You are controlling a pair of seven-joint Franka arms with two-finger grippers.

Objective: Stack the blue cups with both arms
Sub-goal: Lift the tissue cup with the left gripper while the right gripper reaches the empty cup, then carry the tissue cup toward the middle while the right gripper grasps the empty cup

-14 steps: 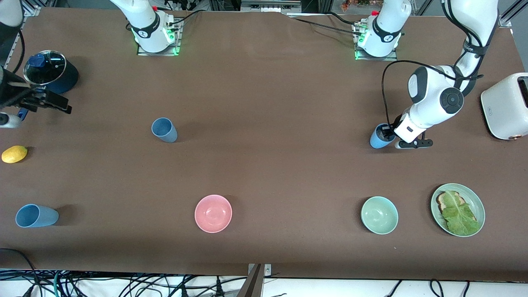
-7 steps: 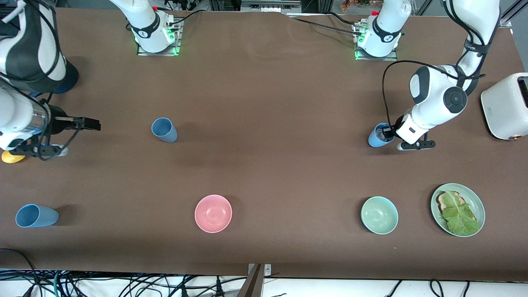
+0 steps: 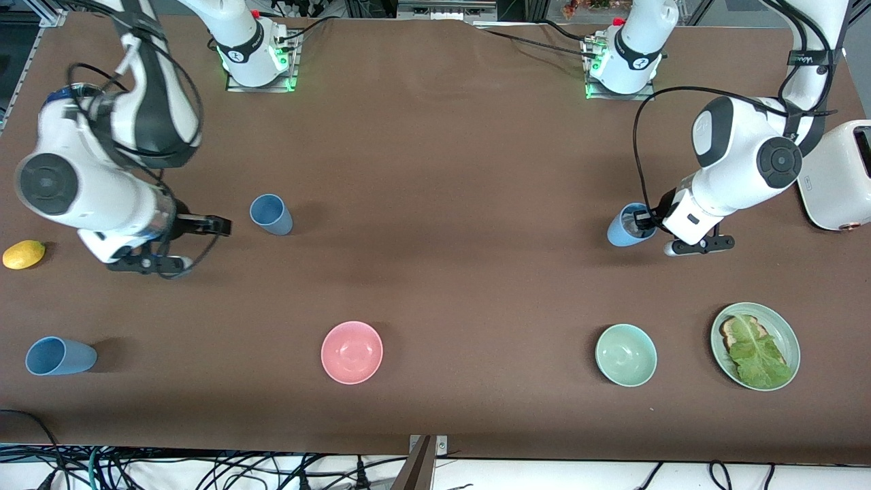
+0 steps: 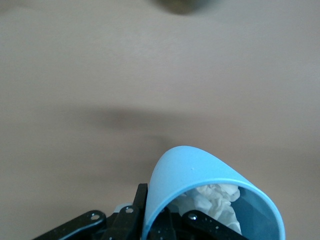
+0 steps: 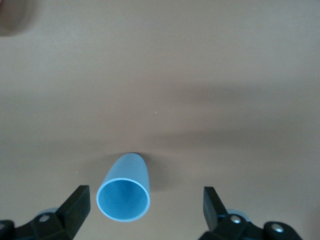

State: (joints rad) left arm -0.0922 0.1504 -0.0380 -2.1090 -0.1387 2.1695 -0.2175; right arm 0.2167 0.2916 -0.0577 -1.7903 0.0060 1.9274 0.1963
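Note:
A slate blue cup (image 3: 271,214) stands upright on the brown table. My right gripper (image 3: 216,226) is open beside it, toward the right arm's end of the table, not touching it. In the right wrist view the cup (image 5: 123,192) lies ahead between the spread fingers of the right gripper (image 5: 145,202). My left gripper (image 3: 645,221) is shut on the rim of a sky blue cup (image 3: 625,228), which is tilted well above the table. In the left wrist view the left gripper (image 4: 165,216) has one finger inside and one outside the cup (image 4: 200,172), which holds crumpled white paper.
A third blue cup (image 3: 58,356) stands upright near the front corner. A lemon (image 3: 24,254), a pink bowl (image 3: 352,352), a mint bowl (image 3: 626,354), a green plate (image 3: 789,340) with toast and lettuce, and a white toaster (image 3: 840,177) are on the table.
My right arm has swung from the pot at the table's end toward the slate blue cup, its gripper open. My left gripper, shut on the sky blue cup, has risen.

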